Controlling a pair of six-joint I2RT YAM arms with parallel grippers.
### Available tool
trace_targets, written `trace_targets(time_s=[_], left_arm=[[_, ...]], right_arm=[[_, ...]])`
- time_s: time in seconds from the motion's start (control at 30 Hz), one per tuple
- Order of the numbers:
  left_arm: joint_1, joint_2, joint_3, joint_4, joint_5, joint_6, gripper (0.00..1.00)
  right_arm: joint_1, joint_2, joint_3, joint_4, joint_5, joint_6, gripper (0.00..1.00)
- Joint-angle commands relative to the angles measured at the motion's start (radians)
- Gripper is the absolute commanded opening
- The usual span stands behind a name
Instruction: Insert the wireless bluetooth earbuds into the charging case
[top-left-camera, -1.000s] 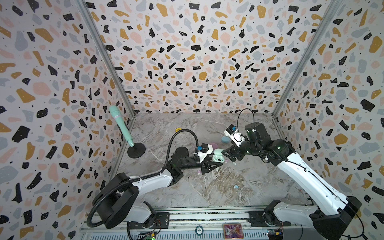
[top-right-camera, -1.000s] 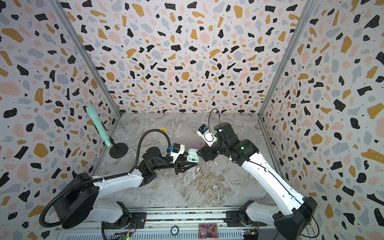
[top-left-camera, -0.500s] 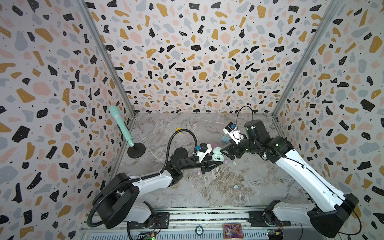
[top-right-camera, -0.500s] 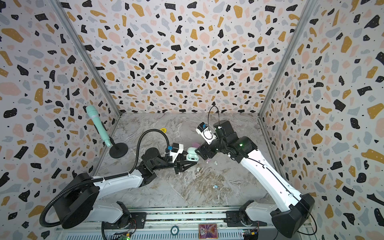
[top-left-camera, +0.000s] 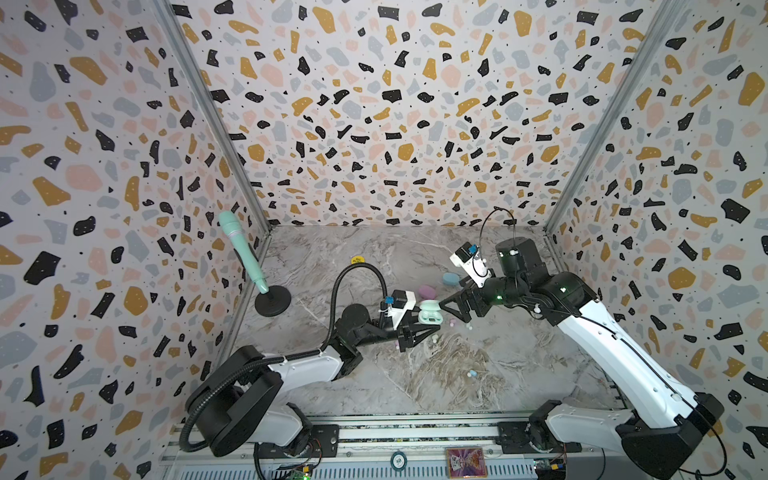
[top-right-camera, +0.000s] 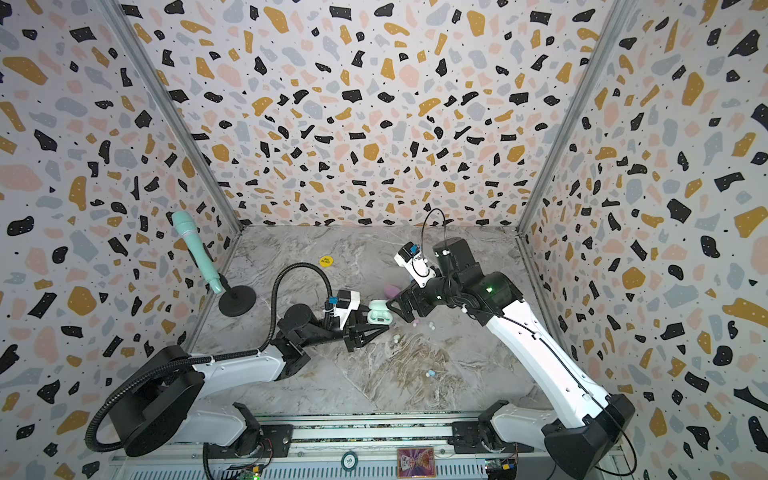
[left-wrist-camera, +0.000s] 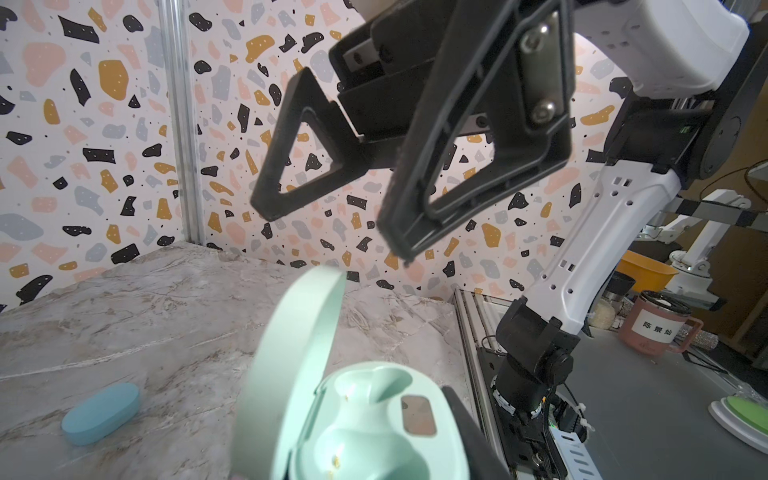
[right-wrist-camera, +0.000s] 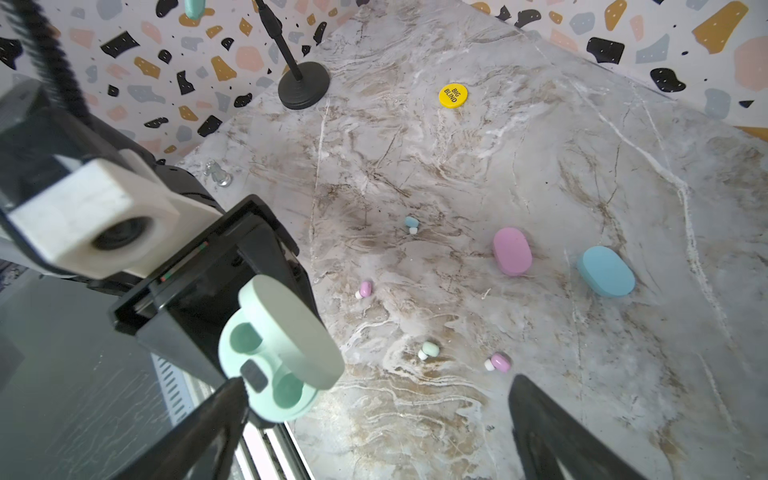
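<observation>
Mint-green charging case (top-left-camera: 429, 313), lid raised: in both top views it is clamped in the left gripper (top-left-camera: 424, 327) over the middle of the marble table (top-left-camera: 478, 395). Just beside it is the right gripper (top-left-camera: 453, 312), fingers spread wide and empty.

Left wrist view: case lid (left-wrist-camera: 291, 365) upright, the right gripper's tips above it and apart from it.

Right wrist view: two case wells exposed. Four earbuds (right-wrist-camera: 429, 350) lie loose on the marble, one blue, one green and two pink, all apart from the case. Closed pink case (right-wrist-camera: 512, 251) and blue case (right-wrist-camera: 607, 271) lie near them.

Bright, even light; shadows on the marble worktop (top-left-camera: 519, 374) are soft and faint. Both top views are sharp, with walls (top-left-camera: 374, 104) stretched toward the edges. In the left wrist view the close mint charging case (left-wrist-camera: 365, 424) is blurred.
</observation>
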Motion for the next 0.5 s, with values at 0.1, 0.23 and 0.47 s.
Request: trace_targets(time_s=[0.1,0.23,0.47], left_arm=[[0.043,-0.008,-0.010,0.143,-0.008,-0.067,0.10],[0.052,-0.023,-0.004,0.123,-0.008,-0.071,0.10],[0.052,-0.027,-0.017,0.118,-0.002,-0.090,0.11]], right_arm=[[-0.061,-0.091,-0.038,-0.028,-0.020,0.129,0.99],[-0.110,-0.124,-0.108,-0.005,-0.032,0.196,0.99],[-0.047,-0.146,-0.139,0.112,-0.099,0.195,0.99]])
